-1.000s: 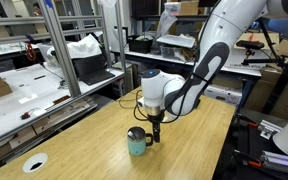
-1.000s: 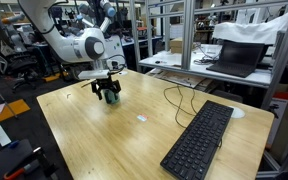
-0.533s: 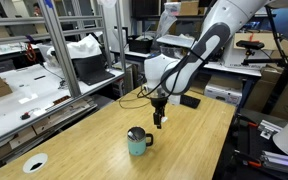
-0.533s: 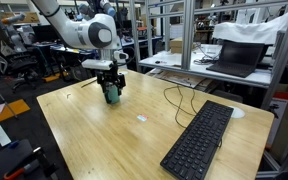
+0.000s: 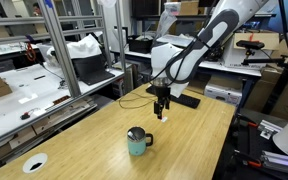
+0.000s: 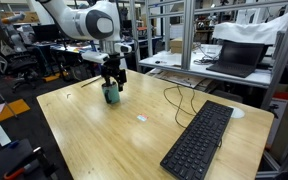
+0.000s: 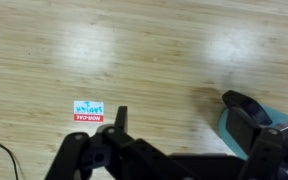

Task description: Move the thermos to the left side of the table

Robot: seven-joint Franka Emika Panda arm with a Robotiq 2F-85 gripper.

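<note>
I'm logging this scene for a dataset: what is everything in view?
thermos: one, teal with dark lid and handle, upright on the table
table: one, light wood
keyboard: one, black, on the table
cable: one, black, on the table near the keyboard
sticker: one, red, white and blue, on the tabletop
laptop: one, dark, on a bench behind the table
disc: two, white, set into the tabletop
arm: one, white
gripper: one, black, jaws open, hanging above the table apart from the thermos

Lab room, metal shelving [image 5: 56, 45], white bench [image 5: 24, 100]
</note>
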